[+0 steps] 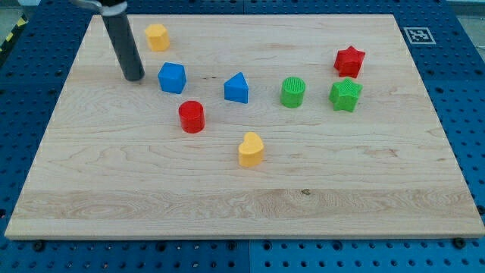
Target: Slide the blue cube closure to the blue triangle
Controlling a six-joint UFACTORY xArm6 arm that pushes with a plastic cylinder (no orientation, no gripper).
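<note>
The blue cube point(172, 77) sits on the wooden board at the upper left. The blue triangle point(236, 88) lies to its right, about a block's width away, with bare wood between them. My tip point(134, 76) rests on the board just left of the blue cube, with a small gap between them. The dark rod rises from the tip toward the view's top left.
A yellow block point(157, 36) lies above the cube. A red cylinder point(192, 116) sits below and between the two blue blocks. A yellow heart point(251, 149) lies lower. A green cylinder point(292, 92), a green star point(345, 95) and a red star point(349, 61) are at the right.
</note>
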